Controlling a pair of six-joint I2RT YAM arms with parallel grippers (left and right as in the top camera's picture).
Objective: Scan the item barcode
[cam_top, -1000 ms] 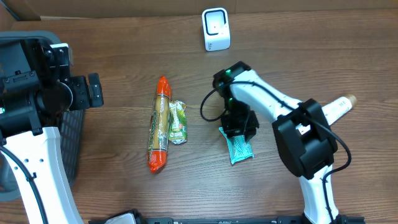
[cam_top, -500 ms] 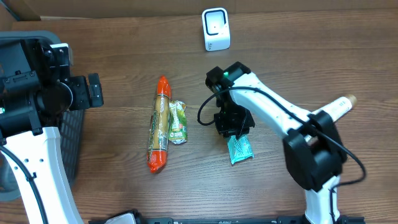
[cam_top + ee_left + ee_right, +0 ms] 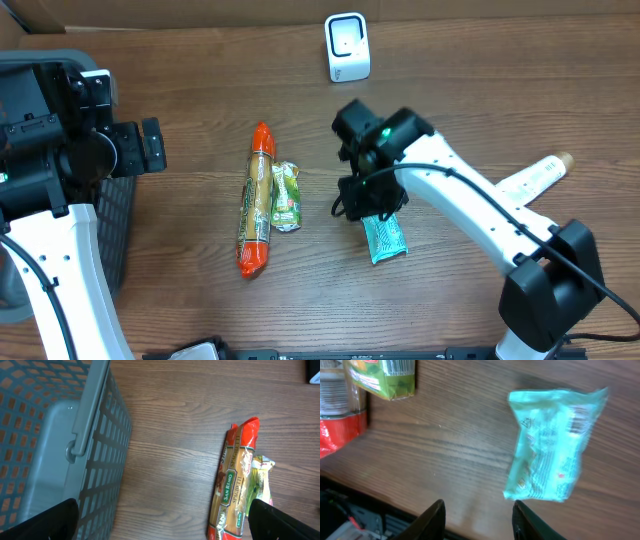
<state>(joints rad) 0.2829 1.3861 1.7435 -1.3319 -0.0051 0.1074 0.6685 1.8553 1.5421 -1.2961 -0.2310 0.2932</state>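
Since a second ago, the right arm's elbow swings out toward the near right corner, and the right gripper (image 3: 368, 203) sits slightly further left. It is now over the far end of the teal packet (image 3: 386, 238), which has not shifted.

Table (image 3: 500, 90): brown wood grain.

Left arm: at the left edge, above the grey basket (image 3: 95, 435). Left gripper (image 3: 162, 505) has its jaws spread as wide as they go, with nothing between them.

Right gripper, wrist view: fingers (image 3: 434, 519) stand partly apart and empty. The teal packet lies flat on the wood beyond and to one side of them, not between them. The fingers do not touch it.

Spaghetti pack (image 3: 256, 215): long, red-ended, lying flat left of centre.

White tube (image 3: 535, 178): at the right edge, partly behind the right arm.

Green packet (image 3: 286, 197): touching the spaghetti pack's right side, well apart from the teal packet.

Scanner (image 3: 346, 47): white, upright at the far edge, well apart from the teal packet.
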